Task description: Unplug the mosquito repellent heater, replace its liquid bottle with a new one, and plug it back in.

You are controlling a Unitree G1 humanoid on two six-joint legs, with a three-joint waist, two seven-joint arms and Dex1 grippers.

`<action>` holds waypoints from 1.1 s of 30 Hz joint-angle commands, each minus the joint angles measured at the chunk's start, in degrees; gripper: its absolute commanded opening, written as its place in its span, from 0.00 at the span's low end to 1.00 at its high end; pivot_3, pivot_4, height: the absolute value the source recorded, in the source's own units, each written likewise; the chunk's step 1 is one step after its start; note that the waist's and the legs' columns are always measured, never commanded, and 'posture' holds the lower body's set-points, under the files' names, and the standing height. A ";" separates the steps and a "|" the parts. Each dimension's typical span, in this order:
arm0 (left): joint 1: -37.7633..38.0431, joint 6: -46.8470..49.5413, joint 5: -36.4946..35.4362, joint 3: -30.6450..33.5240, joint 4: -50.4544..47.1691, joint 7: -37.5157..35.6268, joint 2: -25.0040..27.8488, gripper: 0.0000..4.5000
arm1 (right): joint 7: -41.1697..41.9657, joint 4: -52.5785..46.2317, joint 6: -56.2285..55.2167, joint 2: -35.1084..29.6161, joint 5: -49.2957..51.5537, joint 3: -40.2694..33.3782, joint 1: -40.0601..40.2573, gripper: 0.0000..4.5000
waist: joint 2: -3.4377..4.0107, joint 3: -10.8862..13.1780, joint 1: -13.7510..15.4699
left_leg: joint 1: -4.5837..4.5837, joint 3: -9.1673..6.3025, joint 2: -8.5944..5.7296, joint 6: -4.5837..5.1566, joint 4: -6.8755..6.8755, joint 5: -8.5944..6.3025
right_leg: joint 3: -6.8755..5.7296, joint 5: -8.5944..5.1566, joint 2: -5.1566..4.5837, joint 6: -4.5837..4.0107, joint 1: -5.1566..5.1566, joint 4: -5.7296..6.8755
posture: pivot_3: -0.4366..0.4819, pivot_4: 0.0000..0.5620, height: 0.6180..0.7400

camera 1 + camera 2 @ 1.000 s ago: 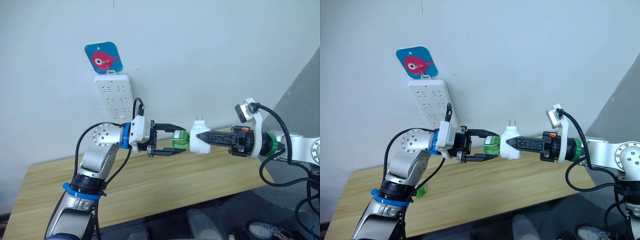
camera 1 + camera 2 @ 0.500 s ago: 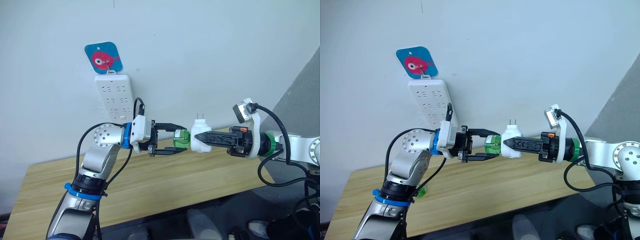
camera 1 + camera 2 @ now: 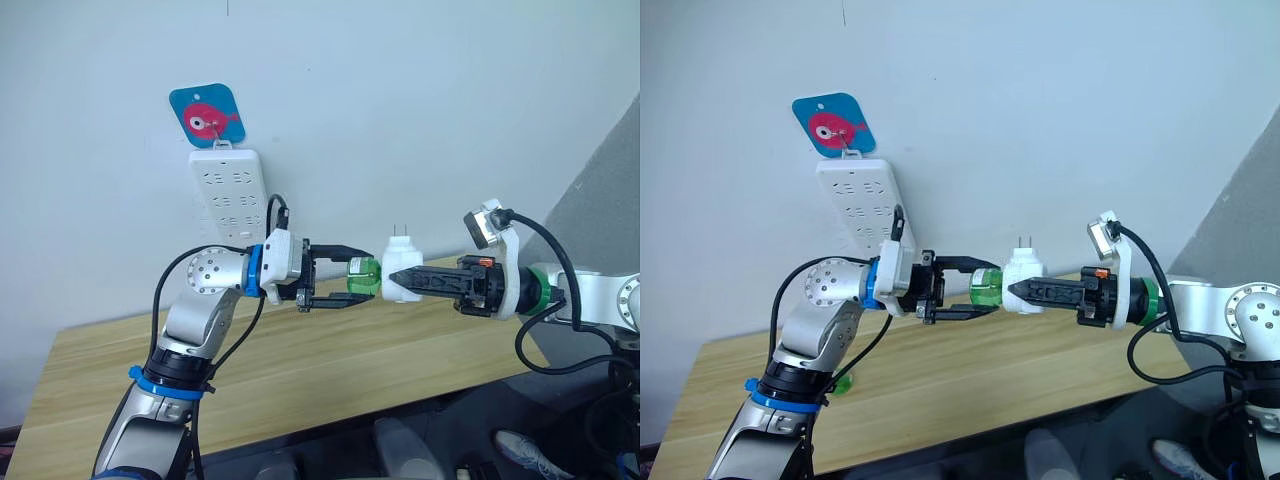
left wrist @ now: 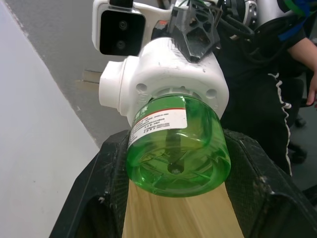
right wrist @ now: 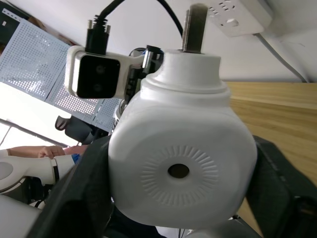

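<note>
The mosquito repellent heater (image 3: 402,254), a small white rounded unit with its plug prongs pointing up, hangs in the air above the table. My right gripper (image 3: 398,277) is shut on its body from the right. A green liquid bottle (image 4: 178,148) sticks out of the heater's left side, its neck in the socket. My left gripper (image 3: 358,278) comes in from the left, and its black fingers (image 4: 106,188) close on the bottle's sides. The heater's round vented face (image 5: 179,171) is close in the right wrist view.
A tall white power strip (image 3: 232,195) hangs on the wall under a blue fish hook (image 3: 207,116), up and left of the grippers. The wooden table (image 3: 300,370) lies below. Another green bottle (image 3: 840,383) lies on it near my left arm. A person (image 4: 297,74) stands behind.
My right gripper has kept the heater in place. The left arm has barely moved.
</note>
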 commanded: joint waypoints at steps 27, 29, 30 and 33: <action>-8.50 60.84 -22.65 4.29 -4.39 11.92 10.52 0.51 | 12.22 -4.08 1.72 0.24 -12.23 -1.68 -7.98 0.67 | -0.04 0.04 0.05 | -0.01 -0.13 0.01 0.00 -0.01 0.00 | -0.13 -0.12 0.01 0.20 -0.02 0.00 | 0.21 0.15 0.83; -7.71 57.40 -21.04 3.12 -5.71 9.59 11.89 0.74 | 11.79 -3.90 1.72 0.20 -11.50 -1.71 -7.83 0.67 | -0.04 0.04 0.02 | 0.01 -0.10 0.01 0.00 -0.02 0.00 | -0.10 -0.12 0.01 0.19 -0.02 0.00 | 0.22 0.15 0.83; -7.51 56.59 -20.72 2.83 -5.88 9.08 12.17 0.81 | 11.63 -3.91 1.70 0.22 -11.34 -1.71 -7.79 0.67 | -0.03 0.03 0.01 | 0.02 -0.09 0.01 0.00 -0.03 0.00 | -0.08 -0.12 0.01 0.19 -0.02 0.01 | 0.22 0.15 0.83; -7.36 55.73 -20.27 2.56 -5.69 8.55 12.32 0.98 | 11.45 -3.95 1.77 0.30 -11.24 -1.80 -7.76 0.67 | -0.04 0.04 0.20 | 0.00 -0.08 0.01 0.00 -0.02 0.00 | -0.07 -0.12 0.01 0.19 -0.03 0.01 | 0.22 0.15 0.83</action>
